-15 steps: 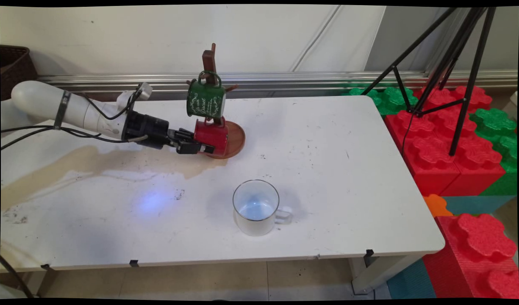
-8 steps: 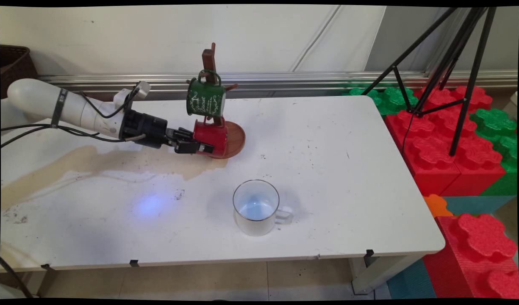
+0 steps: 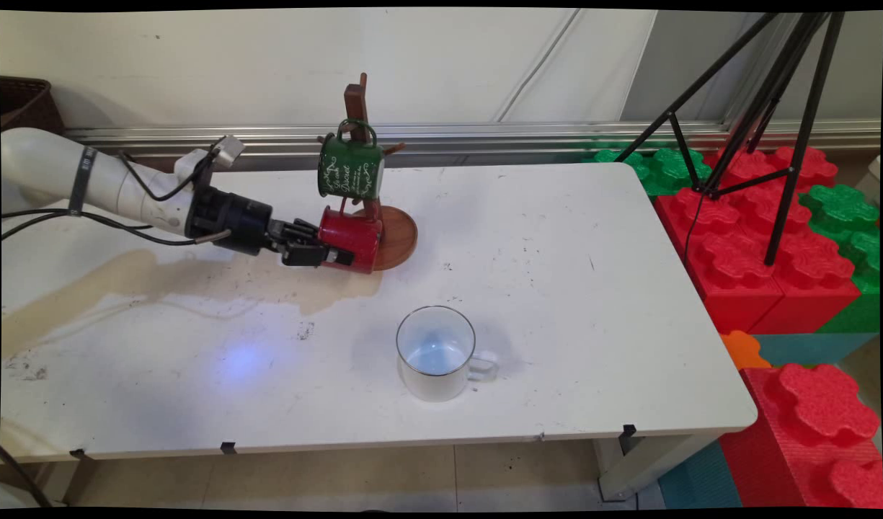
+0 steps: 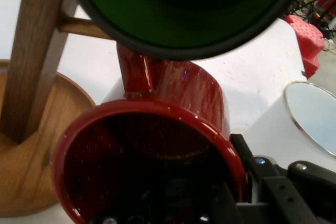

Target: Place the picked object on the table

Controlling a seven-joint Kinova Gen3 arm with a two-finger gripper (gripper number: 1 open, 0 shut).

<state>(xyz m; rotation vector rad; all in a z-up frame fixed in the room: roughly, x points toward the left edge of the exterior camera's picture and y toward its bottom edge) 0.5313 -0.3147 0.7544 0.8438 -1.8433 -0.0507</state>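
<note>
1. The red mug lies on its side in the gripper, its open mouth turned toward the hand and its handle upward.
2. The gripper's black fingers pinch the mug's rim, one outside the wall and the other inside the cup, so the gripper is closed on the red mug.
3. The mug sits at the left edge of the wooden mug tree's round base, beside the upright post.
4. A green mug hangs from a peg of the tree, directly above the red one.
5. A white mug stands upright on the white table, well apart toward the near side.
6. A brownish shadow spreads on the table under the arm.
</note>
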